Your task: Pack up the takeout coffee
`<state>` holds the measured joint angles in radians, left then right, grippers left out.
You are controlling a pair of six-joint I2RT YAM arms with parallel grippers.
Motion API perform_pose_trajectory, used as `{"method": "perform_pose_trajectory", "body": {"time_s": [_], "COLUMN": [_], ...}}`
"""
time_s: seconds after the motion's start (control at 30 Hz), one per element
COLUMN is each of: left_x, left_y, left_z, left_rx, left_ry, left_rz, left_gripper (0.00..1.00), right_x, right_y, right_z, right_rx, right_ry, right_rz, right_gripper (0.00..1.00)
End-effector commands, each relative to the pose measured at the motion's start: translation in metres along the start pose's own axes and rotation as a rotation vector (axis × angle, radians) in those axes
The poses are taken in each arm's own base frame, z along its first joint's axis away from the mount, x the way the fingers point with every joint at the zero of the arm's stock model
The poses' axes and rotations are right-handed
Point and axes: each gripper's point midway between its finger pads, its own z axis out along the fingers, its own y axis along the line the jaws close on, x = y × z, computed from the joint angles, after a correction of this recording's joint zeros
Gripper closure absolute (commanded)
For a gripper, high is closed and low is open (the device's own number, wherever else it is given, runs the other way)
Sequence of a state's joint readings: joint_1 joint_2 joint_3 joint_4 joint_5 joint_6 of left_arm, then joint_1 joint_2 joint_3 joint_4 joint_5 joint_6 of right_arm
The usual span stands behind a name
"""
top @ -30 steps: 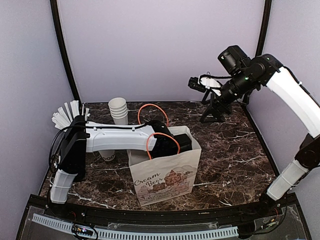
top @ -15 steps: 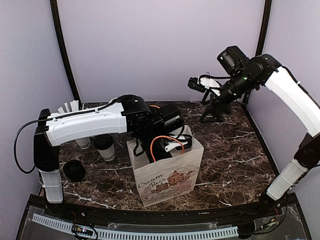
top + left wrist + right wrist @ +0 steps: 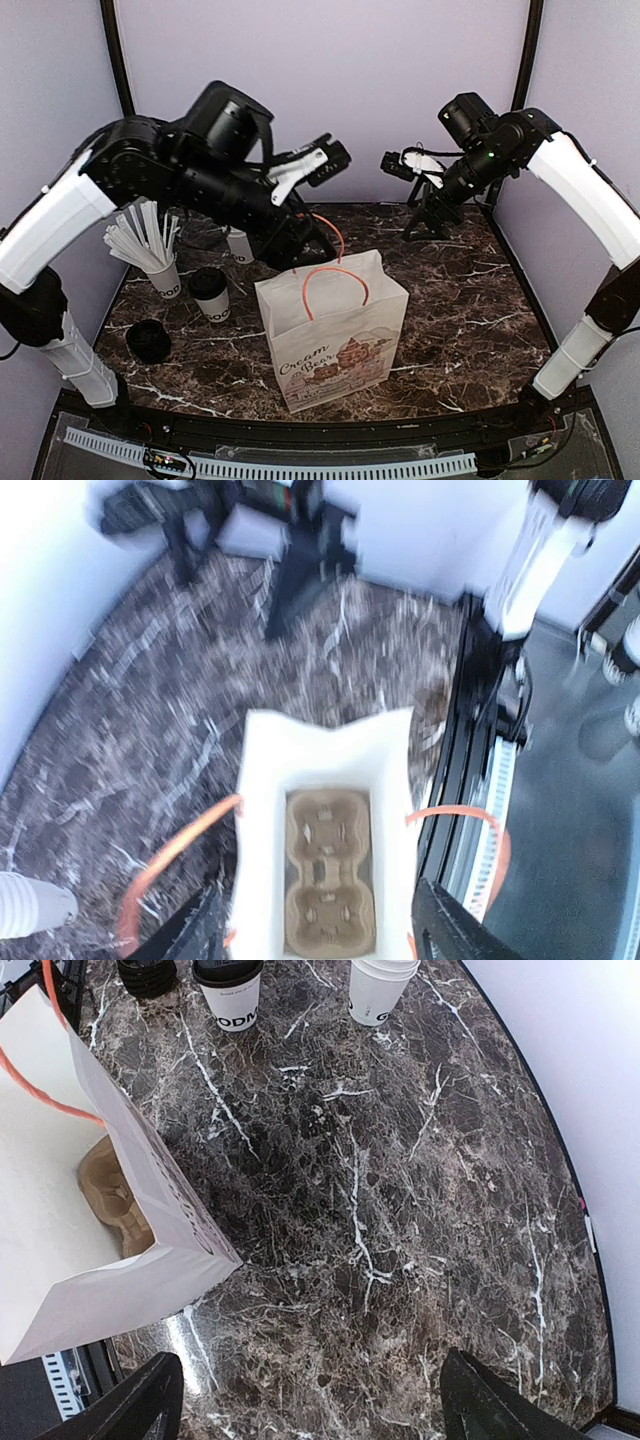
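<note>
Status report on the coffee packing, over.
Both grippers open, empty: left gripper above paper bag, right gripper high at back. Takeout coffee standing on table beside bag, not packed. Cup carrier lies in bag; path looks clear.

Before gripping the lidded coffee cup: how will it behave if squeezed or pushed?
The coffee cup looks like thin paper, so a hard squeeze probably dents it. It narrows toward its base, so a high push may tip it.

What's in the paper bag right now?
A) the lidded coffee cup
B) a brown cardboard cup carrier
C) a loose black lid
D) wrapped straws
B: the left wrist view shows only the cup carrier at the bottom of the bag; the lidded cup stands outside on the table.
</note>
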<state>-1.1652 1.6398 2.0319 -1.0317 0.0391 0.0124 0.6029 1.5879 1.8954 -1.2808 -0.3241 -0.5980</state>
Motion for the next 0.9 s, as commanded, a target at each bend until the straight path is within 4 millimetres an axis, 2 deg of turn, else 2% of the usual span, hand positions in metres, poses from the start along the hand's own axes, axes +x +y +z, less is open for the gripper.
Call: {"method": "perform_pose_trajectory", "body": {"time_s": [0.0, 0.07, 0.2, 0.4, 0.57, 0.67, 0.73, 0.87], "left_x": [-0.018, -0.004, 0.032, 0.058, 0.069, 0.073, 0.074, 0.072], "left_y": [0.019, 0.027, 0.040, 0.055, 0.061, 0.063, 0.059, 0.047], "left_z": [-0.048, -0.048, -0.024, 0.004, 0.018, 0.026, 0.030, 0.033], "left_rx": [-0.117, -0.142, -0.179, -0.143, -0.092, -0.085, -0.054, 0.022], "left_ry": [-0.150, -0.116, 0.013, 0.113, 0.154, 0.182, 0.197, 0.204], "left_rz": [-0.070, -0.119, -0.191, -0.281, -0.314, -0.313, -0.308, -0.309], "left_gripper": [0.29, 0.28, 0.26, 0.29, 0.45, 0.48, 0.54, 0.57], "right_x": [-0.005, -0.005, -0.005, 0.000, 0.003, 0.006, 0.007, 0.010], "right_y": [-0.004, -0.002, -0.002, -0.002, 0.000, 0.001, 0.000, -0.001], "right_z": [0.000, 0.001, 0.002, 0.007, 0.005, 0.005, 0.006, 0.008], "right_rx": [-0.012, -0.021, -0.028, -0.035, -0.026, -0.023, -0.022, -0.021], "right_ry": [-0.027, -0.026, -0.027, -0.013, -0.012, -0.010, -0.007, -0.001], "right_rz": [-0.002, 0.001, 0.004, 0.012, 0.013, 0.012, 0.015, 0.018], "right_gripper": [0.10, 0.11, 0.11, 0.12, 0.12, 0.12, 0.12, 0.12]}}
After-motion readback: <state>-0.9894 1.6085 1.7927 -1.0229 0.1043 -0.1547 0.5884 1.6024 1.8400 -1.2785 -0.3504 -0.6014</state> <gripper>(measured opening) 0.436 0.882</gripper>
